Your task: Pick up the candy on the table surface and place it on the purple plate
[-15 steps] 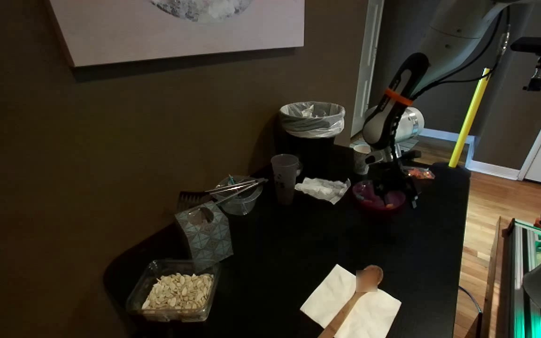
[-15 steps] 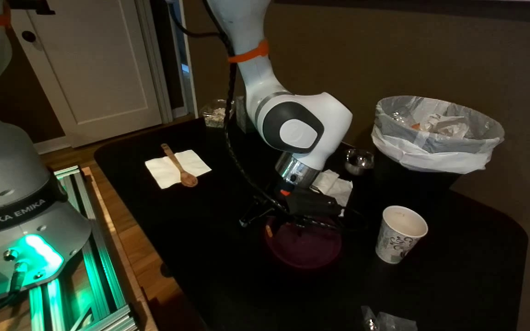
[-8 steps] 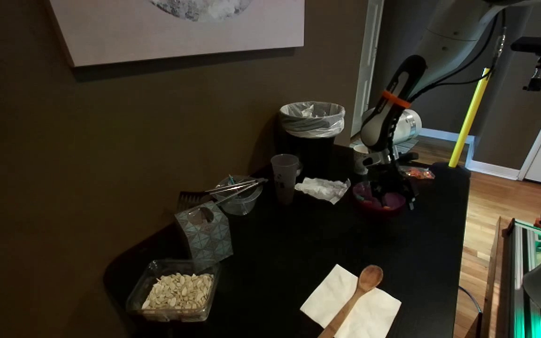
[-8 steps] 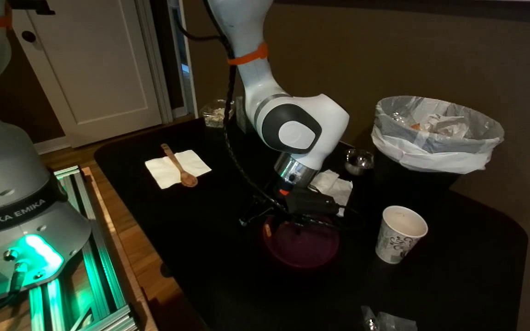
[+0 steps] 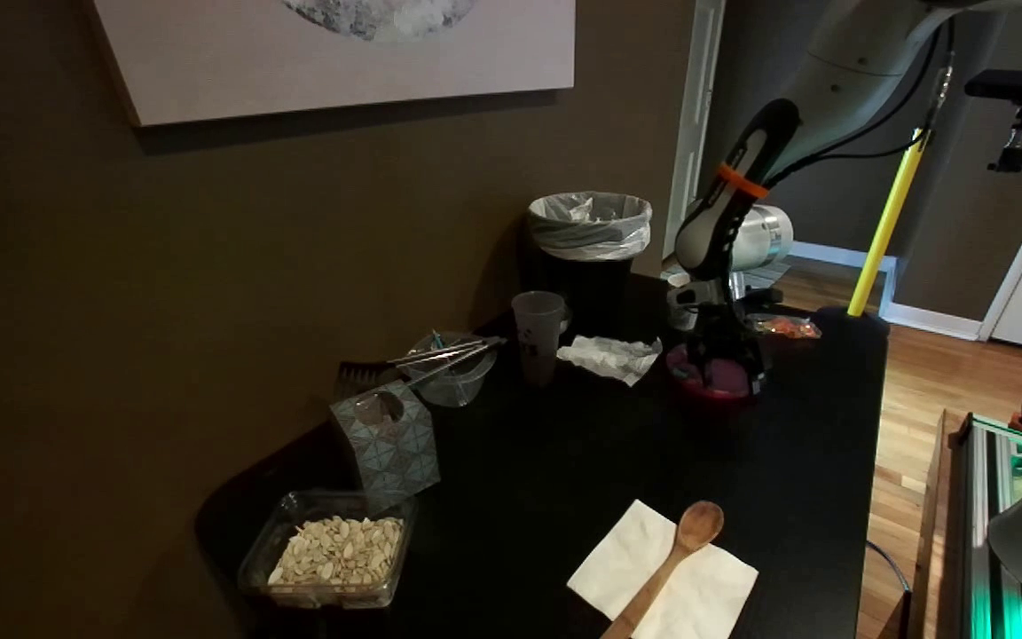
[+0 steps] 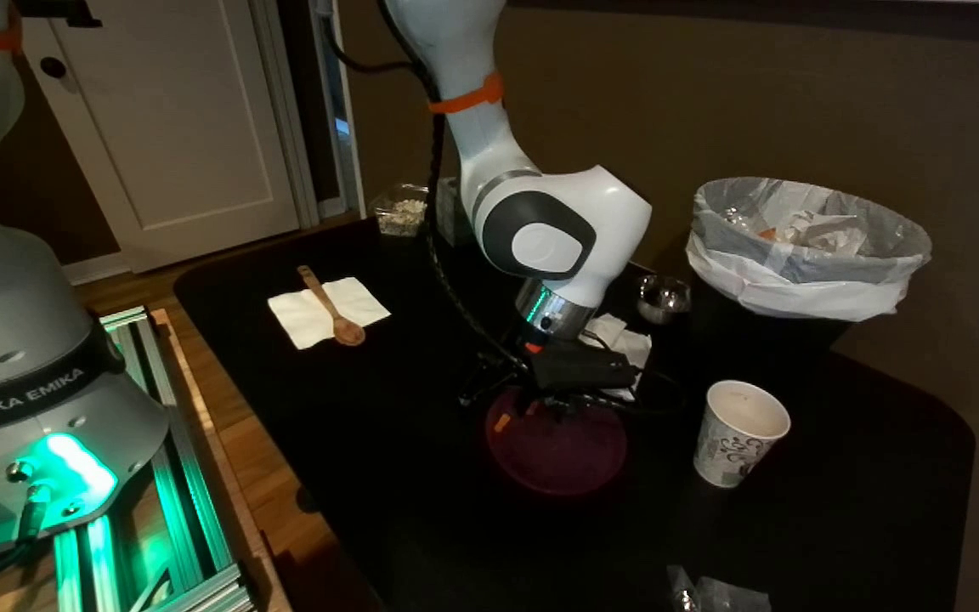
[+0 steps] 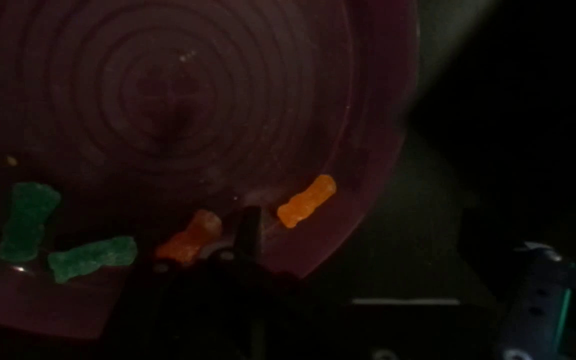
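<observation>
The purple plate (image 6: 559, 463) stands on the dark table and fills much of the wrist view (image 7: 168, 100). Inside it, an orange candy (image 7: 307, 201), a red-orange candy (image 7: 190, 237) and two green candies (image 7: 28, 220) lie near the rim. The orange candy also shows in an exterior view (image 6: 502, 422). My gripper (image 7: 360, 235) is open and empty, low at the plate's edge. One of its fingers (image 7: 249, 232) is over the plate between the orange and red-orange candies, partly hiding the latter. The other finger is beyond the rim, over the table. No loose candy shows on the bare table.
A patterned paper cup (image 6: 736, 442) and a lined bin (image 6: 795, 280) stand near the plate. A packet of reddish candy (image 5: 790, 328) lies behind it. Crumpled paper (image 5: 613, 357), a tall clear cup (image 5: 538, 337) and a wooden spoon (image 5: 697, 525) on a napkin (image 5: 697, 590) are on the table.
My gripper has moved a little sideways and down over the plate: leftward in an exterior view, rightward in the opposite-facing one. The plate has shifted very slightly.
</observation>
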Action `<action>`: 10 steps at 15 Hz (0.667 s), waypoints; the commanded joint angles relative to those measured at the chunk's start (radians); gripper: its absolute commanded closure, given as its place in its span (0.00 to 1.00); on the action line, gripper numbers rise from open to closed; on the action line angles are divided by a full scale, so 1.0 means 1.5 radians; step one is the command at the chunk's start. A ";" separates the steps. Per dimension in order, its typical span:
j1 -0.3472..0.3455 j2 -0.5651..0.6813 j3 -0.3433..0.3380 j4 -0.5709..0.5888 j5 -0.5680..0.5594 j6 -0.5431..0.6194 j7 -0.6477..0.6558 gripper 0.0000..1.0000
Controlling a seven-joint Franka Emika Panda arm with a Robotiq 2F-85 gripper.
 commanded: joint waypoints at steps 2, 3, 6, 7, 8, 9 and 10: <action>-0.034 -0.015 0.020 -0.007 0.051 0.032 -0.033 0.00; -0.045 -0.023 0.026 -0.008 0.068 0.028 -0.047 0.00; -0.091 -0.071 0.050 -0.024 0.135 0.006 -0.126 0.00; -0.106 -0.093 0.056 -0.033 0.160 -0.009 -0.161 0.00; -0.115 -0.114 0.055 -0.043 0.179 -0.019 -0.197 0.00; -0.122 -0.142 0.051 -0.056 0.198 -0.037 -0.234 0.00; -0.125 -0.168 0.043 -0.071 0.214 -0.055 -0.271 0.00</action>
